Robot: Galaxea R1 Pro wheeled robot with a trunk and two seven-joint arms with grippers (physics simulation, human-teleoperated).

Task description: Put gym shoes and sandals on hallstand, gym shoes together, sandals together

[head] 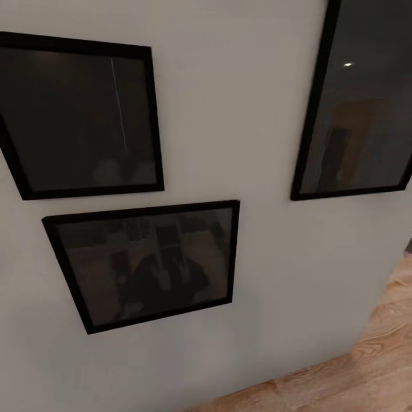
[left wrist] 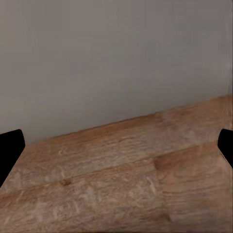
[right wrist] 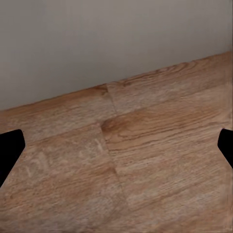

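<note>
Wood-plank corridor floor [right wrist: 145,160] met a grey wall [head: 257,246]; left gripper [left wrist: 116,150] and right gripper [right wrist: 116,150] gaped wide, empty. Shoes likely light, best pinched at heel collar.

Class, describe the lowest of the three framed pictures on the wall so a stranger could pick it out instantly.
Start at the pale grey wall, where three black-framed dark pictures hang. Find the lowest picture, below the upper-left picture. It alone hangs nearest the wood floor, and its glass reflects a dark figure.
</note>
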